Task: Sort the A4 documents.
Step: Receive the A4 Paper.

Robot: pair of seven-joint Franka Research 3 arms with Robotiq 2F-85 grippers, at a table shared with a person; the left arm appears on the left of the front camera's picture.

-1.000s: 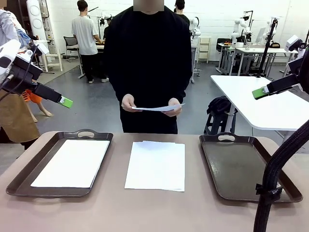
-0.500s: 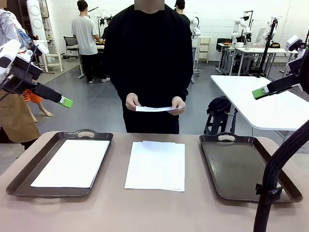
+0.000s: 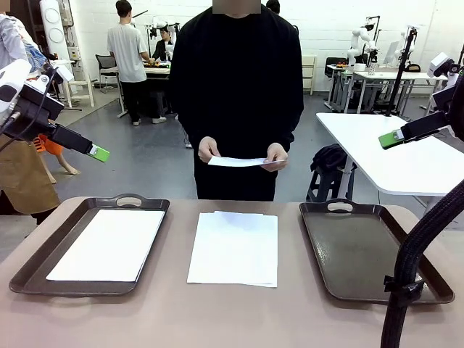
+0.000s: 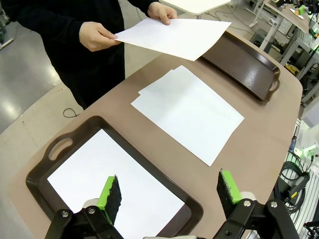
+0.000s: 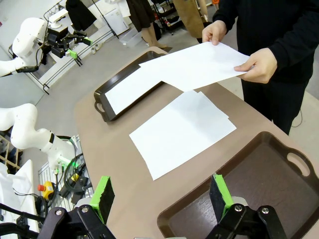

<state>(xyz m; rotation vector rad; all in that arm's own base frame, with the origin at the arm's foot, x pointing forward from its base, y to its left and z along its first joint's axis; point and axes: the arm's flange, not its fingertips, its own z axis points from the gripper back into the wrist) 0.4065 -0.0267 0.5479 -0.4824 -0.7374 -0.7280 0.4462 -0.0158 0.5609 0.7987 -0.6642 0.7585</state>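
— While the person (image 3: 238, 87) holds one sheet (image 3: 235, 162), are left gripper (image 4: 168, 191) and right gripper (image 5: 160, 191) gripping anything?
— No: both hang spread and empty. Other A4 documents (image 3: 233, 249) lie mid-table and in the left tray (image 3: 154, 250).

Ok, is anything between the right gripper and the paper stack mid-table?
Nothing visible does. The right gripper hangs raised and open; the stack lies bare on the table. The person holds one sheet up at the far side.
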